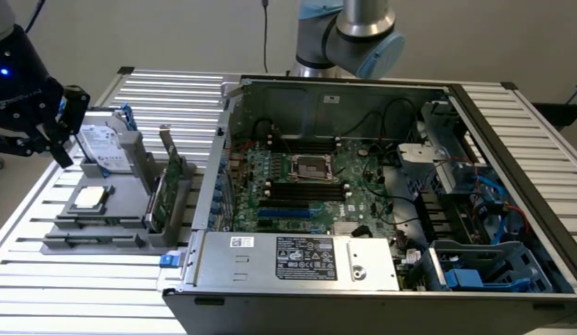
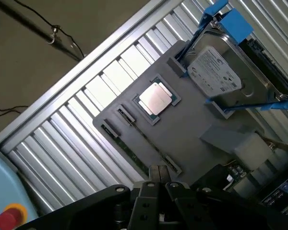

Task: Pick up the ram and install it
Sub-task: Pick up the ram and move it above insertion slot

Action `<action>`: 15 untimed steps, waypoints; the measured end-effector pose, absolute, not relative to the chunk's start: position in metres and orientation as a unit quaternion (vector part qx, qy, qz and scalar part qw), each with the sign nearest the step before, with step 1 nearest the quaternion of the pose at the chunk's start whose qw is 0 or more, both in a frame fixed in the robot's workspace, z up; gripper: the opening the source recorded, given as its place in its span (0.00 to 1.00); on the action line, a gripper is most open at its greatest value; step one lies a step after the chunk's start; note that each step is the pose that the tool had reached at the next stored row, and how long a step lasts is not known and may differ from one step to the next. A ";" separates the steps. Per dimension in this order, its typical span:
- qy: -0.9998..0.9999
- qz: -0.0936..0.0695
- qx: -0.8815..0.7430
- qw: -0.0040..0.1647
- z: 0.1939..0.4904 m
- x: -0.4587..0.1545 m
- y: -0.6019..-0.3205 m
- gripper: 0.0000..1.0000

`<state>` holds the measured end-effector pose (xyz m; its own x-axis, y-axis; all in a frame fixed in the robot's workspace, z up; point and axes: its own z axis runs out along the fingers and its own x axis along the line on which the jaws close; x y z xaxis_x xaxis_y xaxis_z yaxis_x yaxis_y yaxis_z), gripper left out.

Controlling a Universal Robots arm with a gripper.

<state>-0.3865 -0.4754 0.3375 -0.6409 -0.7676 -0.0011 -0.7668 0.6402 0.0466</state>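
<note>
In the exterior view, the arm's grey and blue joint (image 1: 363,38) stands behind the open computer case (image 1: 381,209). The black gripper (image 1: 58,153) hangs at the exterior view's left. It points down, tilted a little, above the slatted table (image 1: 84,293) and just beside the hard drive (image 1: 107,150) standing in the grey tray (image 1: 70,244). A green expansion card (image 1: 167,188) stands on edge in the tray, at its side near the case.

In the wrist view, we look down past the gripper's fingers (image 2: 152,173), which are pressed together and hold nothing. The ram (image 2: 128,152) lies low in its holder along the tray's outer edge. Its long axis runs parallel to the table slats. One end points toward the fingertips, which are above and near it, and the other end points away. A processor (image 2: 156,98) sits in the tray between the ram and the hard drive.
</note>
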 end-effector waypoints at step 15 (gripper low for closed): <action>-0.839 -0.018 0.543 0.009 0.327 -0.387 -0.475 0.11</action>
